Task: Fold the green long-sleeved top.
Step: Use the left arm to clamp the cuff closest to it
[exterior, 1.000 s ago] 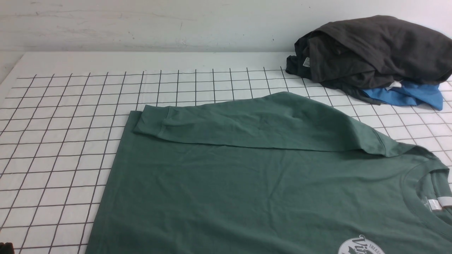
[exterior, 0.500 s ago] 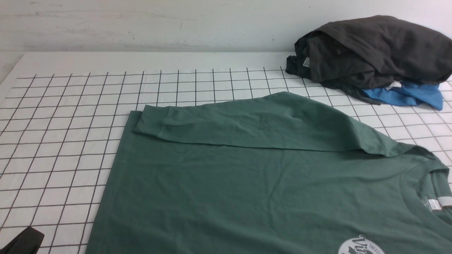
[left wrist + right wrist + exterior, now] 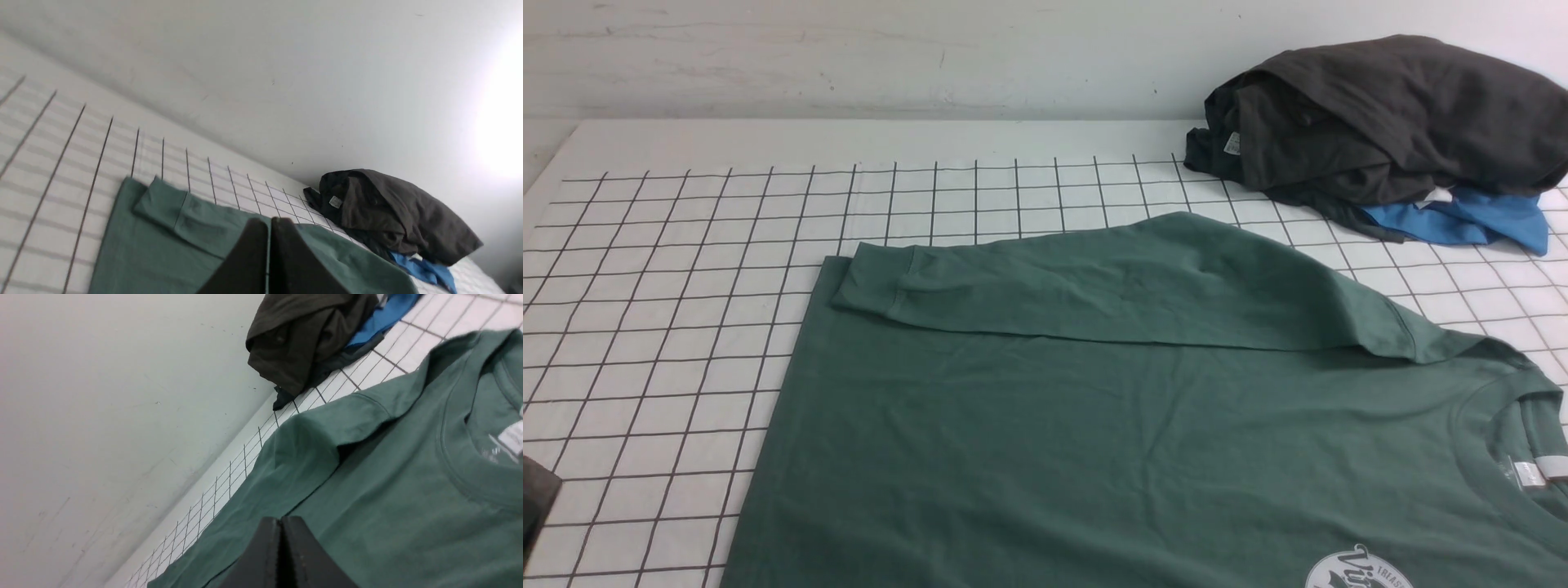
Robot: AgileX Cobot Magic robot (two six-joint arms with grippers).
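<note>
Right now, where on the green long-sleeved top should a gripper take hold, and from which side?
Likely the hem of the green long-sleeved top, approached from the robot's left: that edge lies flat and uncovered on the grid mat, the folded sleeve's cuff just inside it. The shut left gripper must open first.

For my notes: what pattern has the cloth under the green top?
The cloth is white with a thin dark grid; the front view shows it best.

Soft, even light filled the front view, leaving faint shadows beneath the crumpled charcoal-grey garment [image 3: 1380, 122]. In the left wrist view, glare burned out part of the pale grey wall [image 3: 286, 61] — and the black-gridded white worktop [image 3: 49, 171] looked smeared and banded.
</note>
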